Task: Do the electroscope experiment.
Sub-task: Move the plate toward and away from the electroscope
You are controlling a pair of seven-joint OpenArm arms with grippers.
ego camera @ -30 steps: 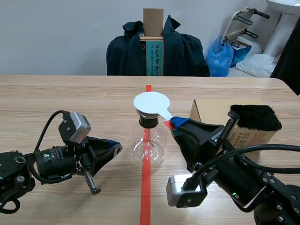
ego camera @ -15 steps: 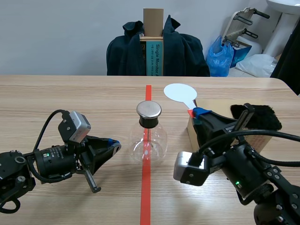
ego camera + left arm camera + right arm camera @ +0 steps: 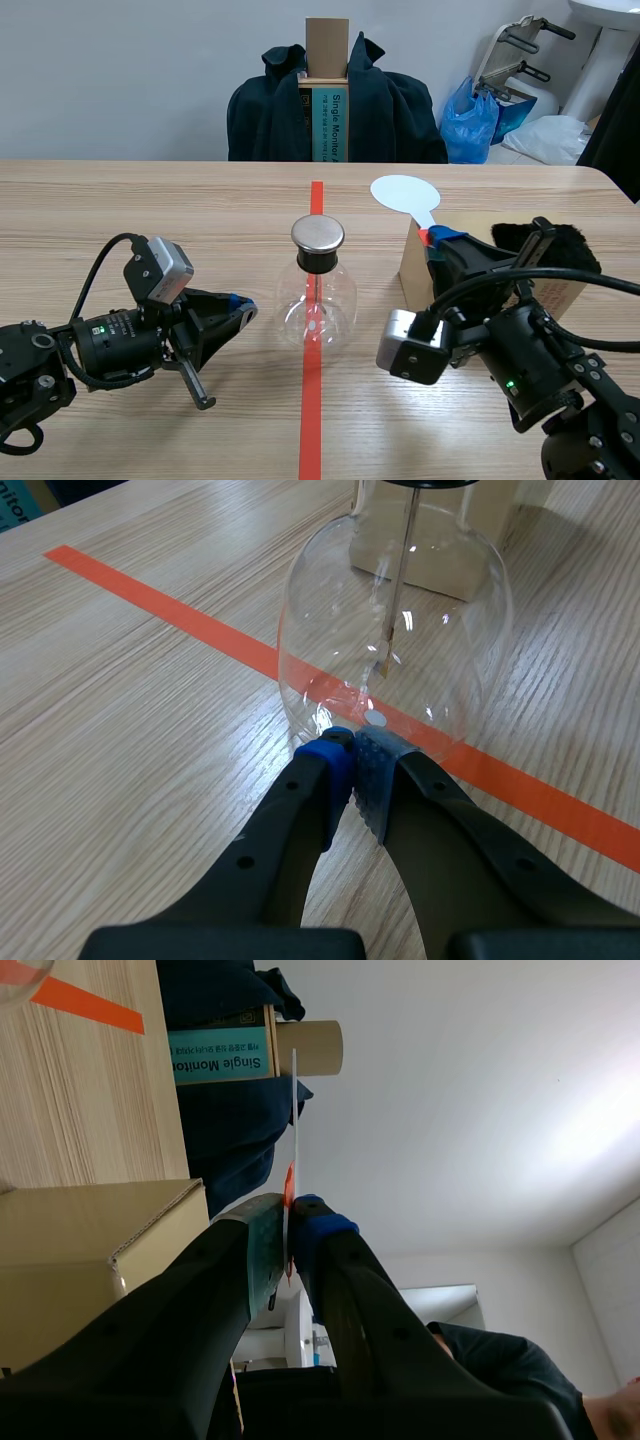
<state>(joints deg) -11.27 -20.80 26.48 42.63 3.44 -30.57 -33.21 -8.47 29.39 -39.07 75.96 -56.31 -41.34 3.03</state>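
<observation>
We have swung the white disc paddle [image 3: 404,192] off the electroscope flask [image 3: 317,300] at centre to upper right by the cardboard box [image 3: 412,262], the right gripper [image 3: 432,238] jaws clamping its handle and the left gripper [image 3: 245,312] jaws closed empty beside the flask, so the touch seems done, though repeats may remain.

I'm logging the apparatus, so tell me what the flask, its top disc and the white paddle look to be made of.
Flask: clear glass by the look, see-through with bright glints.
Top disc: metal, with a dull brushed grey sheen.
White paddle, clamped in the right end effector: a thin matte sheet, edge-on in the right wrist view; plastic or card, cannot tell which.
</observation>
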